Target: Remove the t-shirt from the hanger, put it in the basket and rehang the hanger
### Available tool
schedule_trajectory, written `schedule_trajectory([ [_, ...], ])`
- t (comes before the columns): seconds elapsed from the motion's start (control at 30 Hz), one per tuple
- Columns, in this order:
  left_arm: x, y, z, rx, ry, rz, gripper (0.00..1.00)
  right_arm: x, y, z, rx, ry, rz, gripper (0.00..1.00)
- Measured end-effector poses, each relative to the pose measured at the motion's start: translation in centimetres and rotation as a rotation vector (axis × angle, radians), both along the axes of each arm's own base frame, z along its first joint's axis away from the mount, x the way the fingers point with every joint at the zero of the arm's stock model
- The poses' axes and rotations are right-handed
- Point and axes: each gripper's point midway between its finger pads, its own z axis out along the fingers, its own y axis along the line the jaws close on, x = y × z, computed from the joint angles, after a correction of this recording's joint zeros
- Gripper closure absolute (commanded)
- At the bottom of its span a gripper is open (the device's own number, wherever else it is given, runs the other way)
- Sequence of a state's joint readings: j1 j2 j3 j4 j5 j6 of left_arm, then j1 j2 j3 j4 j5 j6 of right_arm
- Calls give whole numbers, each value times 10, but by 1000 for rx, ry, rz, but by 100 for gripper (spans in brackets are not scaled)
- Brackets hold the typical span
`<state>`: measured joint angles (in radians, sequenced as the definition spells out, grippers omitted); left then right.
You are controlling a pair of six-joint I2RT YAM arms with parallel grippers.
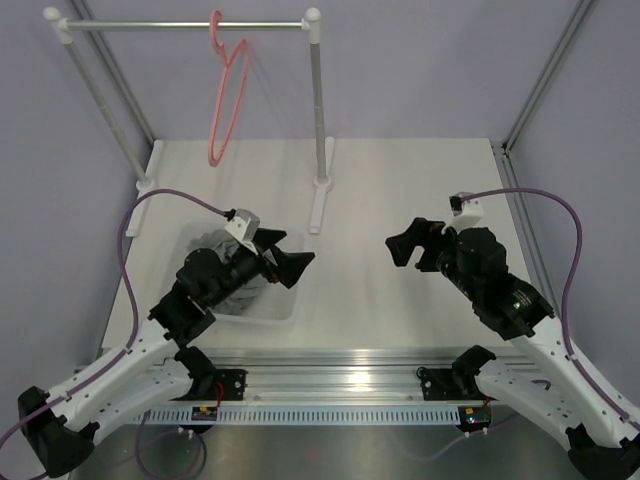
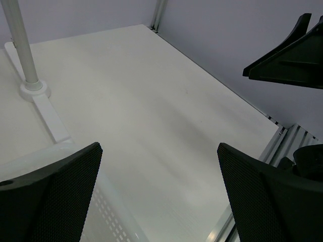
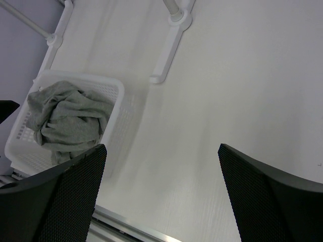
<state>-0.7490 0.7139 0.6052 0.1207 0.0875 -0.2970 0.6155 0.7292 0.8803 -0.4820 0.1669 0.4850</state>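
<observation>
On the rail (image 1: 180,24) we find the hanger (image 1: 215,150) bare; t-shirt (image 3: 68,118) bunched in the basket (image 3: 113,86) (removal looks done). Left gripper (image 1: 285,256) and right gripper (image 1: 408,242) gape empty; next move, we judge: none.

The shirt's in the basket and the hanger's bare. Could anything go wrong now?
Possibly. The open left gripper hovers at the edge of the basket, so a careless move might snag the t-shirt or nudge the basket. The hanger hangs only by its hook on the rail; a bump might drop it.
</observation>
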Motion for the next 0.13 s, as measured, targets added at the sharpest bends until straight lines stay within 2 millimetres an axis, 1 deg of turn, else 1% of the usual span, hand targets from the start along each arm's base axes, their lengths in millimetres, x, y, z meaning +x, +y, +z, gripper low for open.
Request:
schedule_trajectory([
  [0.13,-1,-1,-6,11,8,-10,1,1,1,-3,-5,7,0,1],
])
